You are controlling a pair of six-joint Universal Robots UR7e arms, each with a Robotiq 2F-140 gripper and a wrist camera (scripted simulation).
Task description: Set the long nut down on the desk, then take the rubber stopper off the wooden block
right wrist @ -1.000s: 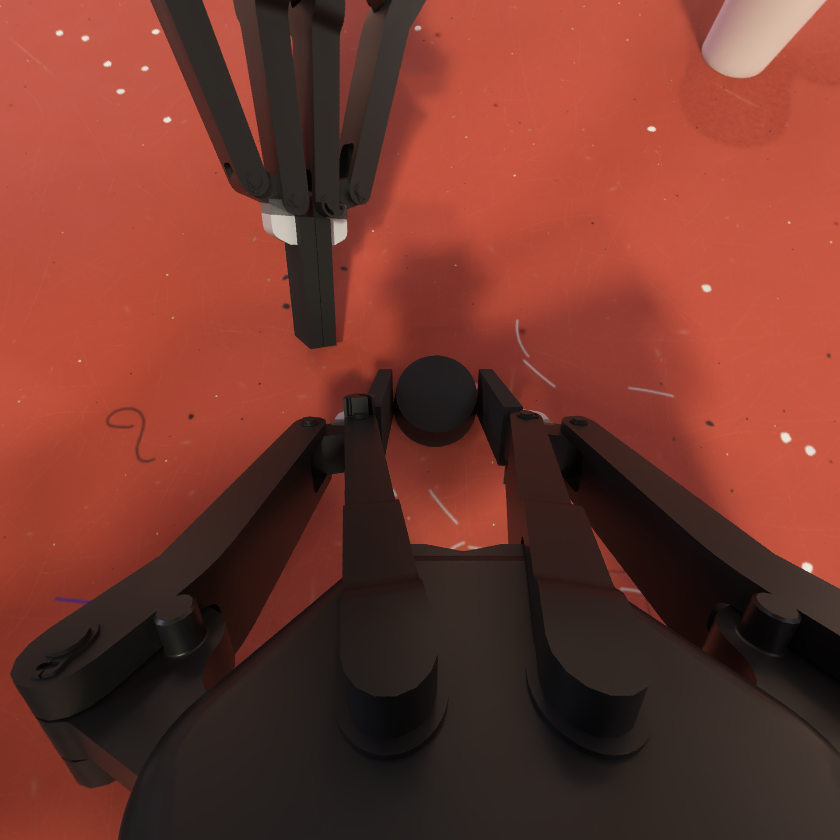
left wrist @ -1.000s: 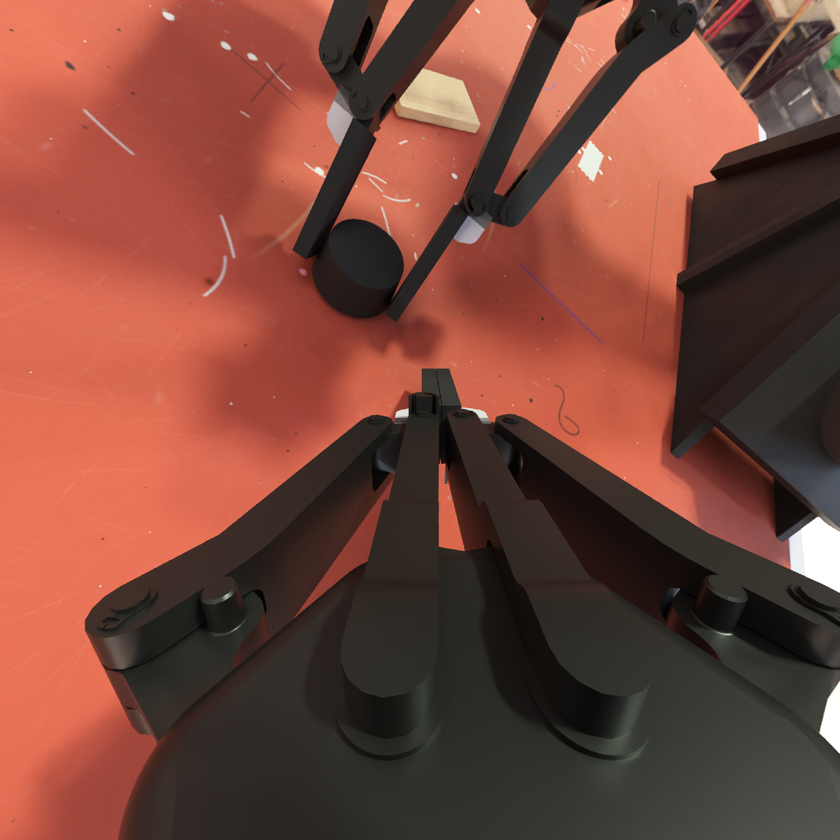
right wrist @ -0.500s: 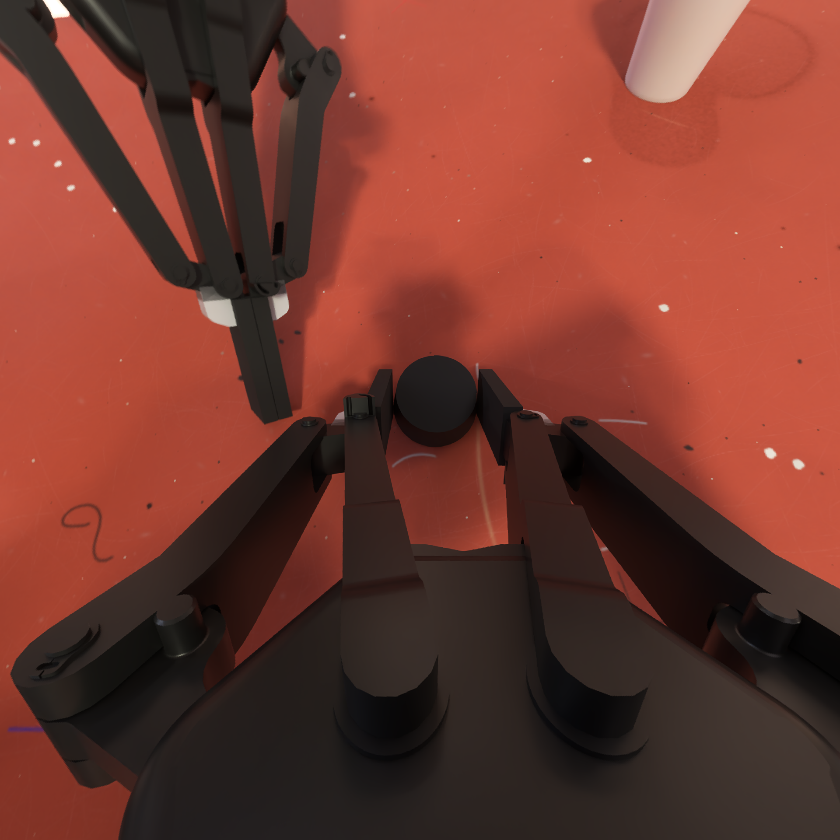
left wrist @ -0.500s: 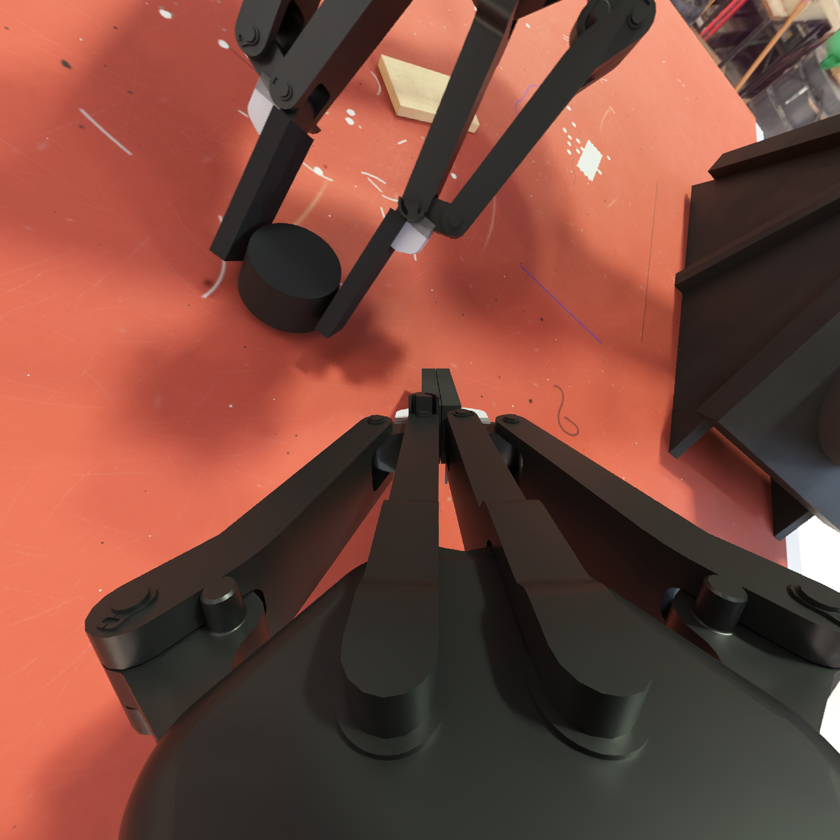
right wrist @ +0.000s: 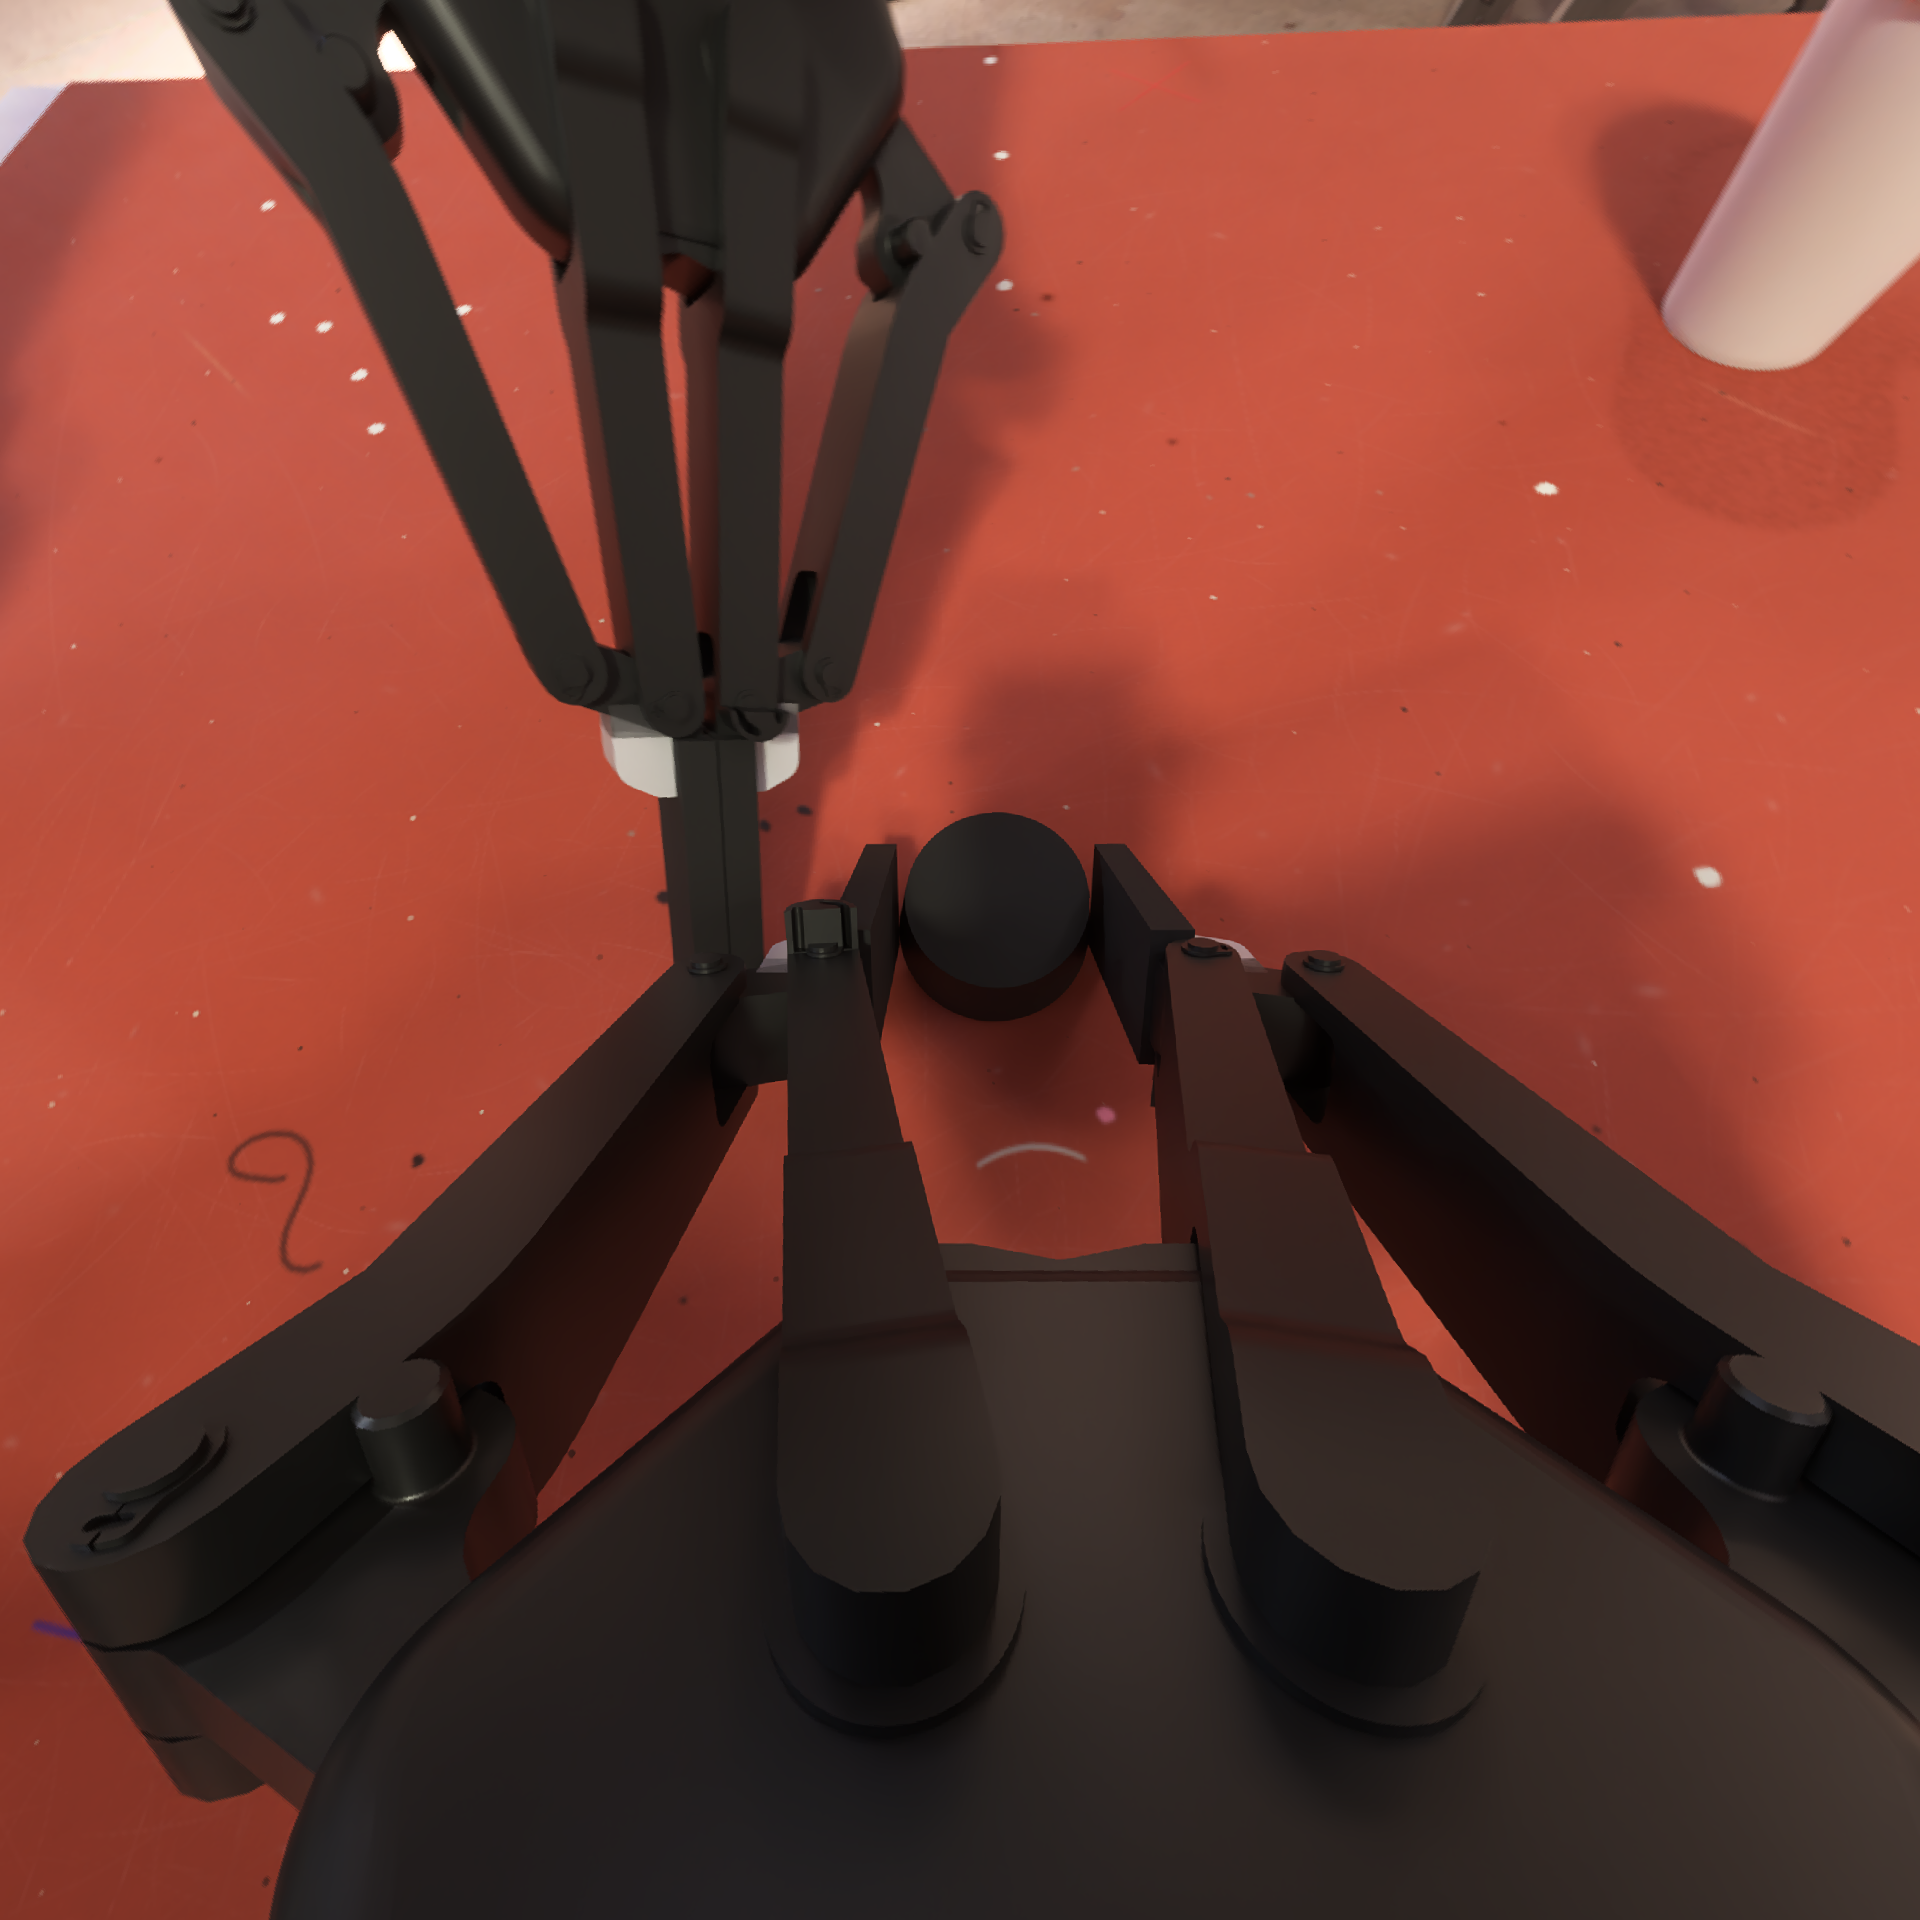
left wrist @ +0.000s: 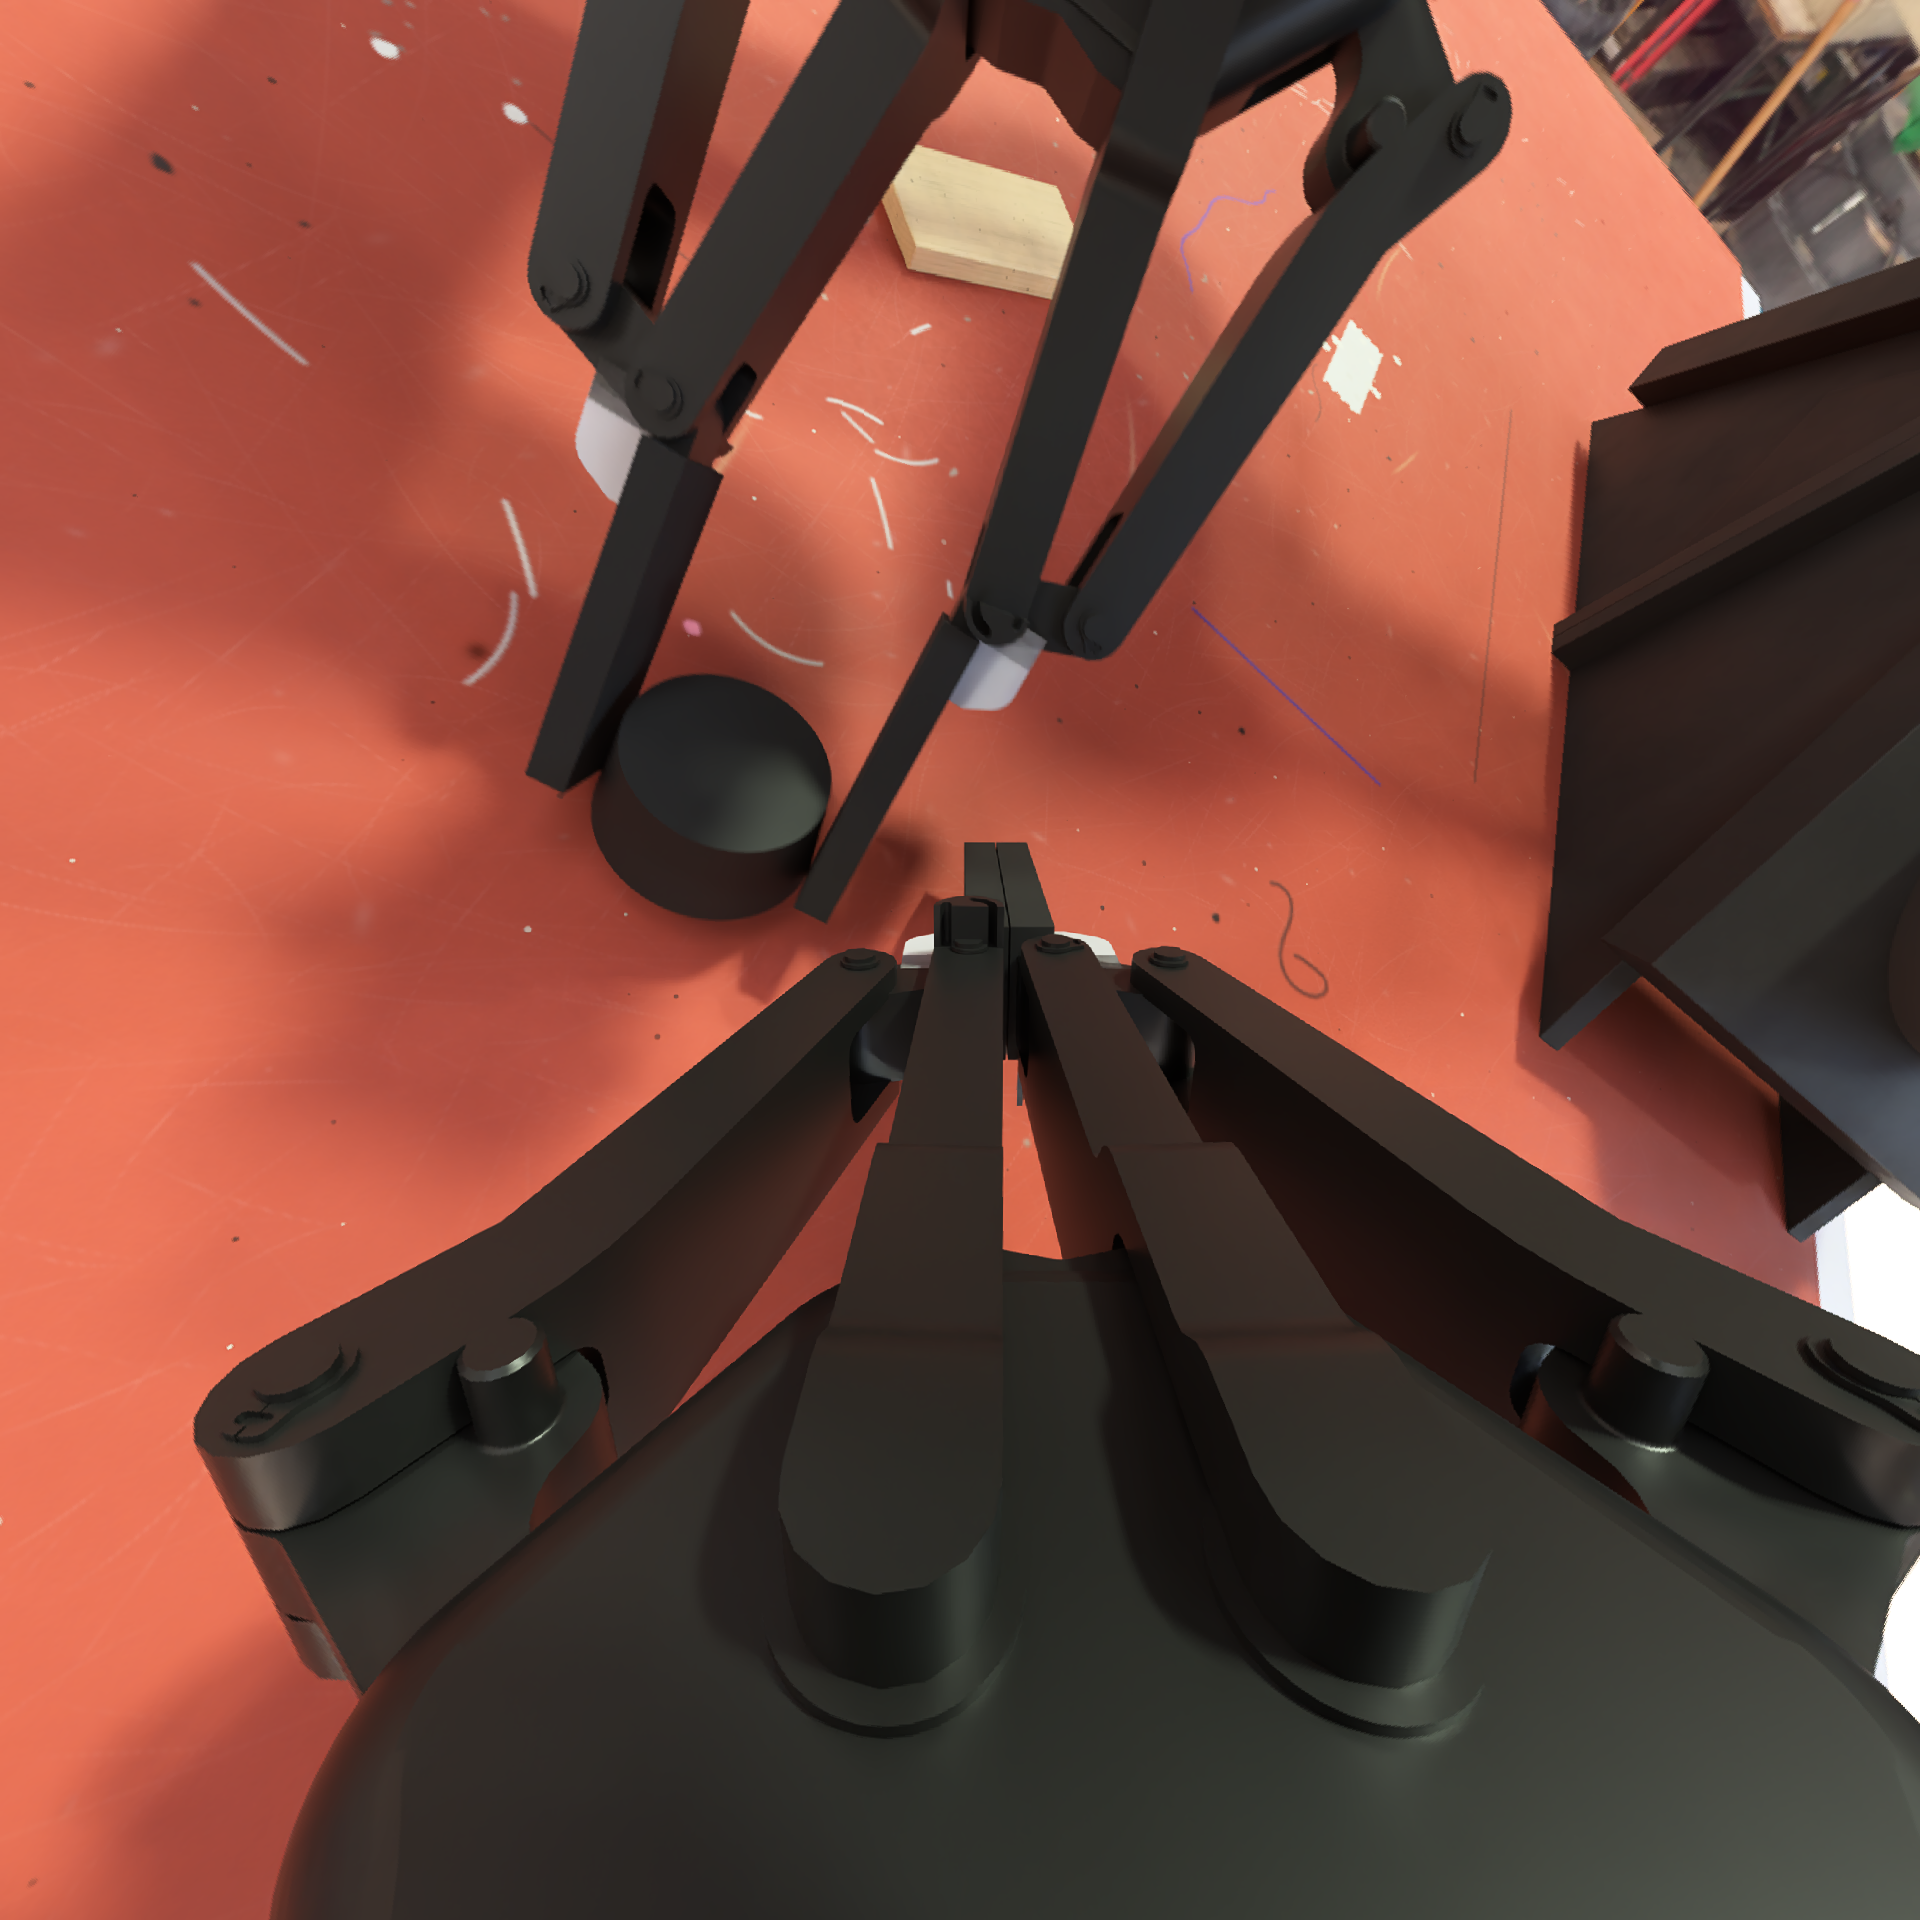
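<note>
My right gripper (right wrist: 995, 904) is shut on a black round rubber stopper (right wrist: 995, 914), one finger on each side. In the left wrist view the stopper (left wrist: 717, 795) hangs low over the red desk (left wrist: 312, 1039) in that gripper (left wrist: 691, 842); I cannot tell if it touches. The pale wooden block (left wrist: 977, 223) lies bare on the desk farther back, behind the right gripper's links. My left gripper (left wrist: 997, 862) is shut with nothing between its fingers, just right of the stopper. It also shows in the right wrist view (right wrist: 717, 925). No long nut is in view.
A dark wooden stand (left wrist: 1766, 727) takes up the desk's right side in the left wrist view. A pale upright cylinder (right wrist: 1808, 208) stands at the upper right of the right wrist view. The desk's far edge (right wrist: 1247, 47) shows along the top there.
My right gripper has carried the stopper first to the left, then back toward my left gripper's fingertips and lower. The left gripper and the wooden block have stayed put.
</note>
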